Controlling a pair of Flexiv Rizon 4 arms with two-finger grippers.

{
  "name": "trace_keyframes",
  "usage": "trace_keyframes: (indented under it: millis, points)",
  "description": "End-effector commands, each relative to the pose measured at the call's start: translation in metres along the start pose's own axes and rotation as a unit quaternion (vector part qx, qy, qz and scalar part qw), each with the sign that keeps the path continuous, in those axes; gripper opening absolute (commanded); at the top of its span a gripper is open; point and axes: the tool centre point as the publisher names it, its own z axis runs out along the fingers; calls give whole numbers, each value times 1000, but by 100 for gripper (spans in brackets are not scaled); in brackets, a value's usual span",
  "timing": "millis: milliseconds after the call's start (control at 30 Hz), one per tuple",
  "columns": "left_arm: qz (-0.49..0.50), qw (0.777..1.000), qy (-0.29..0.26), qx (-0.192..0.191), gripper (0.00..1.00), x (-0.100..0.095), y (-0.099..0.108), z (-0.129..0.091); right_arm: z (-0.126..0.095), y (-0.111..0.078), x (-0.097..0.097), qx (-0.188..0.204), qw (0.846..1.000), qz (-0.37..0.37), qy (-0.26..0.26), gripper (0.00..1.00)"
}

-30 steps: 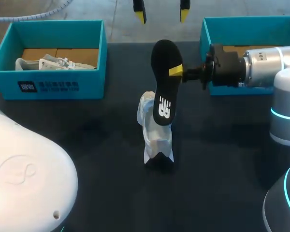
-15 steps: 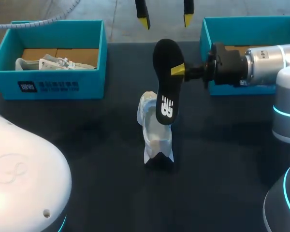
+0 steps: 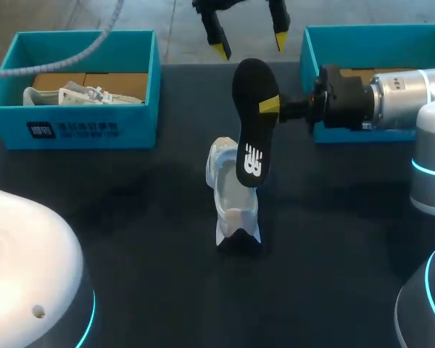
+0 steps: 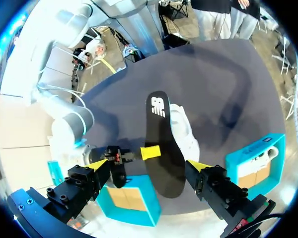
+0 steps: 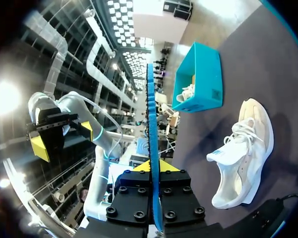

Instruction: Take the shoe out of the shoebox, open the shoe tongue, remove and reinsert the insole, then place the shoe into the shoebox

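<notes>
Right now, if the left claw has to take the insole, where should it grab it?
Probably the broad top end of the insole, coming down from the far side, where the left claw hangs open. The right claw pinches one long edge partway down, and the logo end hangs close to the shoe, so only the top end looks clear.

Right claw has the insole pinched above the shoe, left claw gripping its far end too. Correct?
Not quite. The right claw does pinch the insole above the shoe, but the left claw grips nothing. It is open, with neither finger on the insole. The head view shows this, and the left wrist view agrees.
</notes>
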Motion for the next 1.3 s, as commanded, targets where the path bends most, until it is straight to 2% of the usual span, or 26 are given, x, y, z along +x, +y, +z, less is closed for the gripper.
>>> trace_keyframes:
  millis: [33,267,433,633,1067,1300]
  points:
    - [7,993,-114,-36,100,10,-23,7,-4,-2,0,-6,1000,-2,1,0]
    - [-2,982,-177,-61,100,12,-42,2,-9,-2,0,-17,1000,-3,2,0]
    - [-28,968,-232,-92,100,17,-44,2,-12,-3,0,-24,1000,-3,3,0]
    - [-35,953,-278,-115,100,23,-36,10,-16,-2,0,-27,1000,-1,1,0]
    - [-3,898,-413,-152,100,35,-27,20,-19,-6,8,-32,999,10,-8,0]
    - [11,885,-440,-153,100,33,-25,33,-22,-7,13,-34,999,11,-13,0]
